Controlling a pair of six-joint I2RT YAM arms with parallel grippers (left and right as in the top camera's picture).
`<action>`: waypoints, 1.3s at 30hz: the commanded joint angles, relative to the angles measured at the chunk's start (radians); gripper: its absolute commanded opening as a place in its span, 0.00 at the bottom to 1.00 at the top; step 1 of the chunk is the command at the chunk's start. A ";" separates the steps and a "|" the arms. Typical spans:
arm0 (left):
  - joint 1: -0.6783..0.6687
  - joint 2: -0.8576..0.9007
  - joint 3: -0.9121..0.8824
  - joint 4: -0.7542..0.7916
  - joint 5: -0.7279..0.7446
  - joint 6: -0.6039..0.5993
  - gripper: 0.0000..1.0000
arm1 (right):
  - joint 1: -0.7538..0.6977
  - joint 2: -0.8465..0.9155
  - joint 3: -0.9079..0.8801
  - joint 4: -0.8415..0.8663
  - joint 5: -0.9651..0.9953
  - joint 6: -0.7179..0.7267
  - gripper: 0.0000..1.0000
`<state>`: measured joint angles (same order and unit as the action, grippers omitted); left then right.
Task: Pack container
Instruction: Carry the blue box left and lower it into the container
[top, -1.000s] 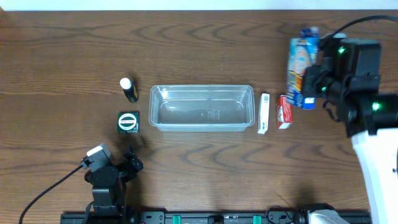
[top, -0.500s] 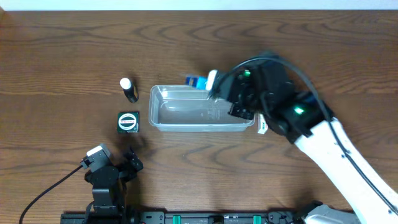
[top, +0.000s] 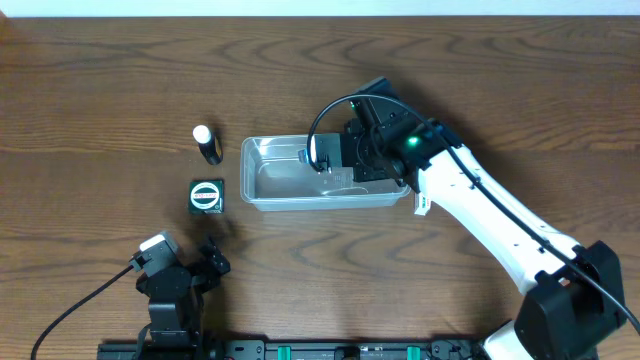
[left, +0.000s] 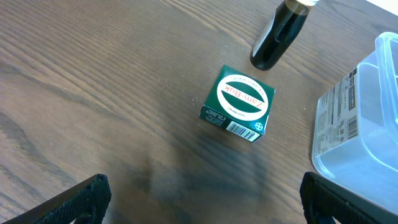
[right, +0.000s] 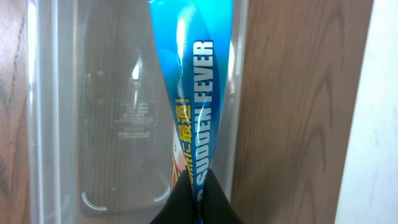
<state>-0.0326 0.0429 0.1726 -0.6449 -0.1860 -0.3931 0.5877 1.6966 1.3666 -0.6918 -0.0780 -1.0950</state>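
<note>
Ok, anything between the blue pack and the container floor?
Nothing visible. The right gripper holds the pack over the container, whose floor below it looks bare.

The container, a clear rectangular plastic tub with rounded corners and a rim, sits upright and open on the worktop; a blue packet hangs edge-on over its floor.

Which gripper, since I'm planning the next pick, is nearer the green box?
Left. The left gripper hangs open close to the green box, on the robot's side; the right gripper is over the container, farther off, pinching a blue packet.
</note>
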 joint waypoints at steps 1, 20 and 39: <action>0.006 -0.008 -0.012 0.003 -0.005 -0.002 0.98 | -0.012 0.033 0.013 0.003 -0.001 -0.029 0.04; 0.006 -0.008 -0.012 0.003 -0.005 -0.002 0.98 | -0.014 0.079 0.014 0.073 0.126 0.160 0.63; 0.006 -0.008 -0.012 0.003 -0.005 -0.002 0.98 | 0.001 -0.027 0.014 0.070 -0.039 0.528 0.74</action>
<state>-0.0326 0.0429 0.1726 -0.6453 -0.1860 -0.3927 0.5869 1.6836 1.3670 -0.6071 -0.0040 -0.6312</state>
